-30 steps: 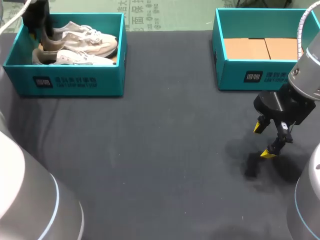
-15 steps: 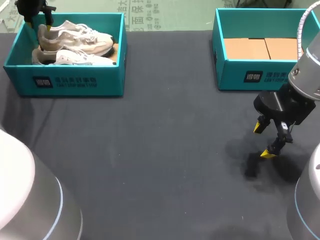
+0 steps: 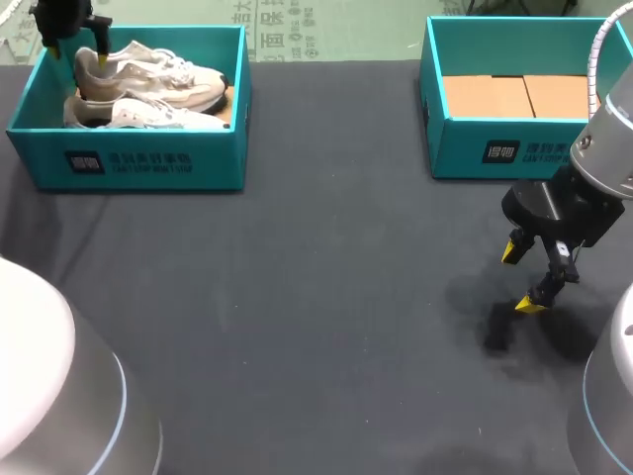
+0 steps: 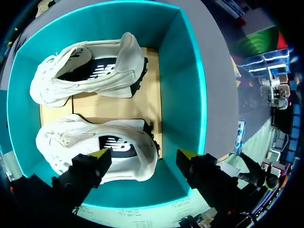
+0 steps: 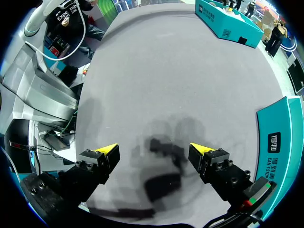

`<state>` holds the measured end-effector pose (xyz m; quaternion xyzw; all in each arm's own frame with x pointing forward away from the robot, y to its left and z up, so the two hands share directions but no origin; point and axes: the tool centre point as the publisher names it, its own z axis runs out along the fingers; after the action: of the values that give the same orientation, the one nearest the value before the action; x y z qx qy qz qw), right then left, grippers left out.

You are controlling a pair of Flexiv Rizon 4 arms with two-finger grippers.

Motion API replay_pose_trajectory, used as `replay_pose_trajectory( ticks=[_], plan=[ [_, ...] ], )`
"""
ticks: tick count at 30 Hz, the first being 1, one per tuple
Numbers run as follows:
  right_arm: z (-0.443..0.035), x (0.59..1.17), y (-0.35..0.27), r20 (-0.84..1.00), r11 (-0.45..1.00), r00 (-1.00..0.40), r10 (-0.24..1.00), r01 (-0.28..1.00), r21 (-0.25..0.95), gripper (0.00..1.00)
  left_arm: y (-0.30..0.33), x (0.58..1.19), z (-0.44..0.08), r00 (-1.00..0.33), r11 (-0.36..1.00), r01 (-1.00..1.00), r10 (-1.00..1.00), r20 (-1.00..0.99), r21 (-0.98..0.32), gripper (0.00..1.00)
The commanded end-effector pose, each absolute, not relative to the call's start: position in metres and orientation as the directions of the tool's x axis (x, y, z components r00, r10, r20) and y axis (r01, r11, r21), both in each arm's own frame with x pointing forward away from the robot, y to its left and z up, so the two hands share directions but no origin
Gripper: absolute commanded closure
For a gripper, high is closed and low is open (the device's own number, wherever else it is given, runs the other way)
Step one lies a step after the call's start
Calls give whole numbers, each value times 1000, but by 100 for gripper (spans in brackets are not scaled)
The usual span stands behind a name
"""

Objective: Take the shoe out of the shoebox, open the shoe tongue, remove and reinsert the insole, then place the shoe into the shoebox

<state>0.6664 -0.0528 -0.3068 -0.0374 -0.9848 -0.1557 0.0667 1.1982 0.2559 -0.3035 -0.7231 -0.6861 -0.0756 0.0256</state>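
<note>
Two white shoes lie side by side in the teal shoebox (image 3: 129, 163) at the table's far left: the rear shoe (image 3: 153, 74) and the front shoe (image 3: 143, 116). My left gripper (image 3: 67, 30) hangs open above the box's left end, over the rear shoe's heel. In the left wrist view, this gripper (image 4: 144, 154) has its fingers apart on either side of the heel of the shoe (image 4: 95, 142) below, apart from it; the other shoe (image 4: 90, 71) lies beyond, inside the box wall (image 4: 183, 71). My right gripper (image 3: 524, 277) hovers open and empty over bare table at the right (image 5: 154, 154).
A second teal shoebox (image 3: 514, 148) stands at the far right with only its brown cardboard floor showing; its wall (image 5: 280, 137) is beside the right gripper. Dark cloth covers the table (image 3: 326, 297) between the boxes.
The left gripper was down in the box at the rear shoe's heel; it has opened wider, let the shoe settle and risen above the box. The right arm is unmoved.
</note>
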Motion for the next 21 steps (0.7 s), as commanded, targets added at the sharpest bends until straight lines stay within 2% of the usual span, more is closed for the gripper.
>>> replay_pose_trajectory(
  ticks=[1,21],
  plan=[
    [-307,665,-53,142,949,-988,53,95,301,0,260,1186,-285,46,-57,995,989,137,79,0],
    [-307,665,-53,142,949,-988,53,95,301,0,255,1142,-211,24,-32,997,994,105,71,0]
  ],
)
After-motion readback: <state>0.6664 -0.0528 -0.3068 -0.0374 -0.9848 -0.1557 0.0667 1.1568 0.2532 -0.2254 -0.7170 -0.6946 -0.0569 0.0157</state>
